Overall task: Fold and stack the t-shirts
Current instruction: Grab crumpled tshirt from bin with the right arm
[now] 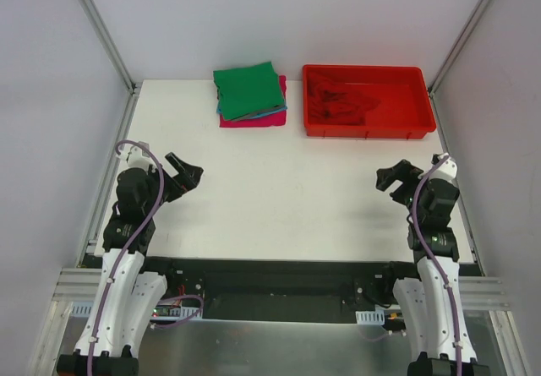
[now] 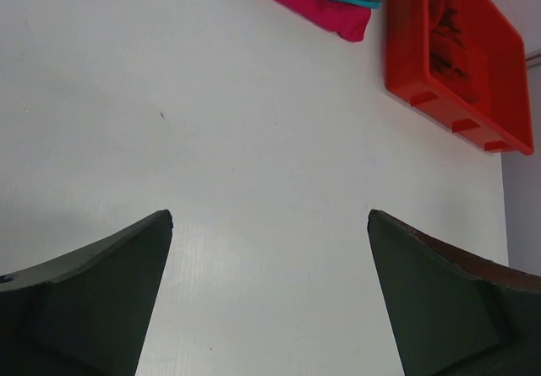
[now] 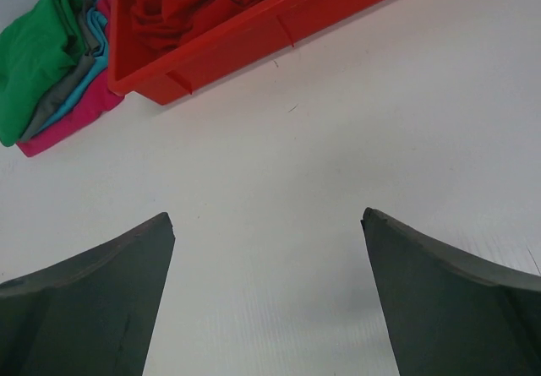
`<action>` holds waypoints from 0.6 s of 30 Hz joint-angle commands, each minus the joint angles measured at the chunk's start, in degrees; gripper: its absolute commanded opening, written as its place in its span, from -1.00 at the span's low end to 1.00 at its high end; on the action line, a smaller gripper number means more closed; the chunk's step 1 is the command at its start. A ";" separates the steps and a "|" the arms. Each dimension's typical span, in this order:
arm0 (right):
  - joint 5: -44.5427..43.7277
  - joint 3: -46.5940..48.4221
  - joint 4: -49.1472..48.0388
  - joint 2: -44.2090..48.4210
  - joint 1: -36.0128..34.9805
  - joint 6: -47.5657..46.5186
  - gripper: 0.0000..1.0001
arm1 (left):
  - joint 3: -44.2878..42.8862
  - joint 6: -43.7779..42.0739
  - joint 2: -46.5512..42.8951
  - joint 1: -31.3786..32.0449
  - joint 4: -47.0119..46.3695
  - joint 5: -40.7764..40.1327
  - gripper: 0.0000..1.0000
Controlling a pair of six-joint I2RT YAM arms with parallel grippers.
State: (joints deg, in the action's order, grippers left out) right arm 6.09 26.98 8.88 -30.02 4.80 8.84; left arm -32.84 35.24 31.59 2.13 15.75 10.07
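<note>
Left gripper (image 1: pixel 187 173) and right gripper (image 1: pixel 394 178) hang spread wide, empty. The red t-shirt (image 1: pixel 342 99) lies crumpled in the bin (image 1: pixel 369 130), beside the folded stack (image 1: pixel 249 94). Next, I think, an arm must lift it out.

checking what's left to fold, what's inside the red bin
A crumpled red t-shirt lies loose inside the red bin, not folded. The cloth covers the floor beneath it, so whether another shirt lies under it cannot be seen.
</note>
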 commanded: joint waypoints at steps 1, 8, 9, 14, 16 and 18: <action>-2.75 0.44 -1.76 0.84 0.30 3.28 0.92 | 0.76 0.18 -1.53 -0.37 -2.38 2.50 0.98; 3.13 3.06 -7.74 -4.33 0.30 0.74 0.92 | 2.34 -0.79 -1.89 -0.29 -5.81 5.66 0.98; 5.14 4.38 -7.66 -7.30 0.21 0.56 0.92 | 2.78 -1.14 -1.80 -0.29 -6.86 6.80 0.98; 13.25 16.76 -6.25 -25.49 -1.01 -0.75 0.92 | 4.62 -2.28 -0.66 -0.29 -11.43 8.57 0.98; 10.81 23.43 -4.41 -34.44 -3.90 -3.38 0.92 | 5.59 -2.37 0.30 -0.29 -13.80 8.92 0.98; 6.77 32.12 -1.25 -42.54 -6.88 -7.15 0.92 | 6.21 -2.64 1.80 -0.37 -15.48 9.97 0.98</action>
State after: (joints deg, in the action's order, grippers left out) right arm 14.44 45.10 5.52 -60.58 2.79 8.16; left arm -27.92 34.02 31.48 2.13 7.07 16.75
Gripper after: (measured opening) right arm 0.960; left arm 0.990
